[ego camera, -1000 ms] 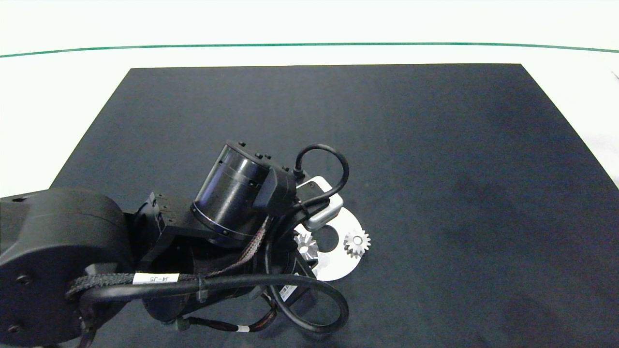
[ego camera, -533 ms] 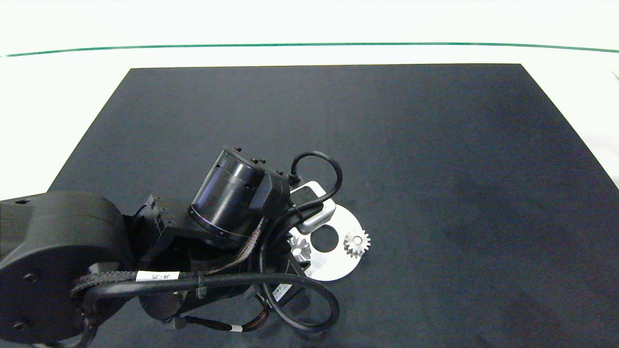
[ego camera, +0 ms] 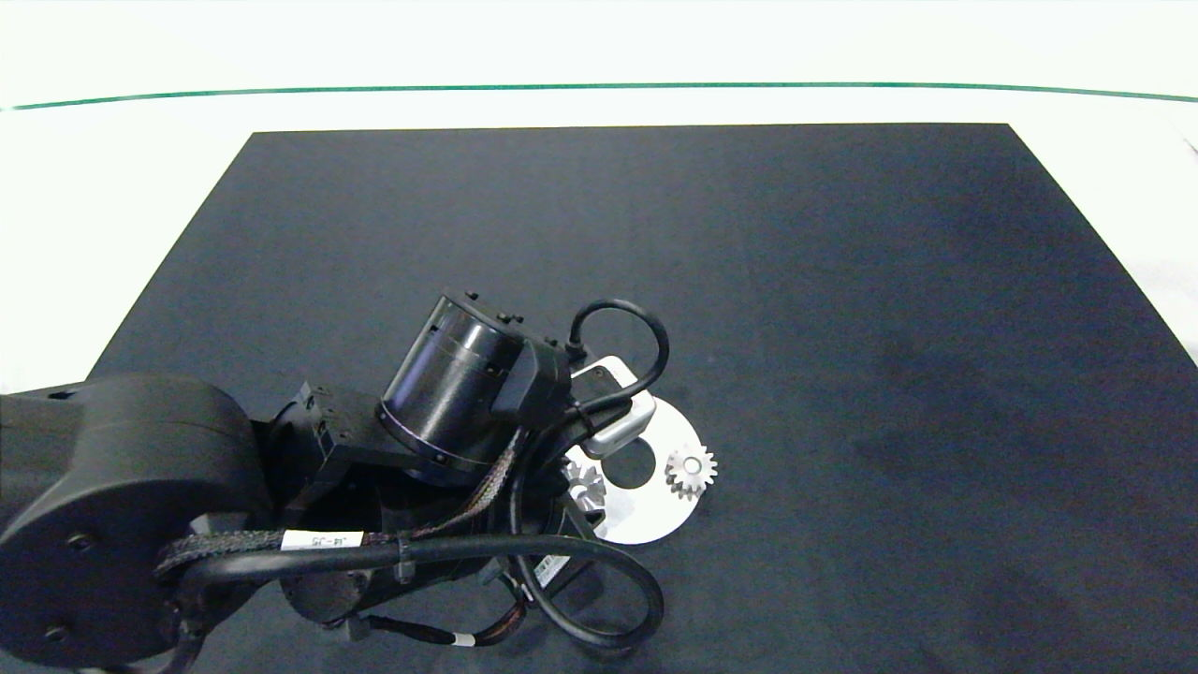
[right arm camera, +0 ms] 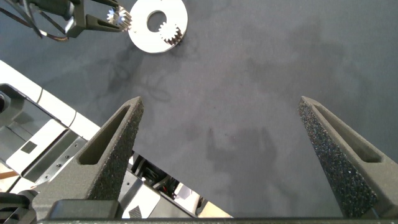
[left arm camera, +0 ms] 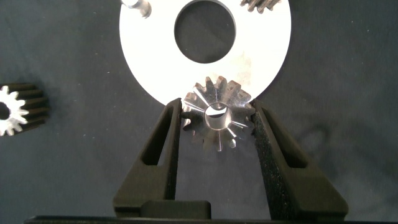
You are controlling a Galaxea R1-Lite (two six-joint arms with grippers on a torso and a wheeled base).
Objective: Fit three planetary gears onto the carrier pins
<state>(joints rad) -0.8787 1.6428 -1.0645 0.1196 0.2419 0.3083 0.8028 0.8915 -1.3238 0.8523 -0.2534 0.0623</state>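
My left claw is clenched on one of the planetary gears, its two fingers pressing the teeth from either side, closed only as far as the gear's width allows. The gear is held in the air above the near rim of the white disc, not yet on a pin. I judge this to be the second gear going on.

Further out on the disc, another gear already sits on its pin on the far side, and a third pin stands bare. The last gear lies loose on the dark mat, beside the disc and apart from it. In the head view my left arm covers much of the disc's left side.

Next, I reckon I need to line the gear up with its pin, lower it on and let go, then go for the loose gear and carry it to the bare pin.

My right claw hangs high over the mat on the tabletop, well apart from the work, spread wide with nothing in it.
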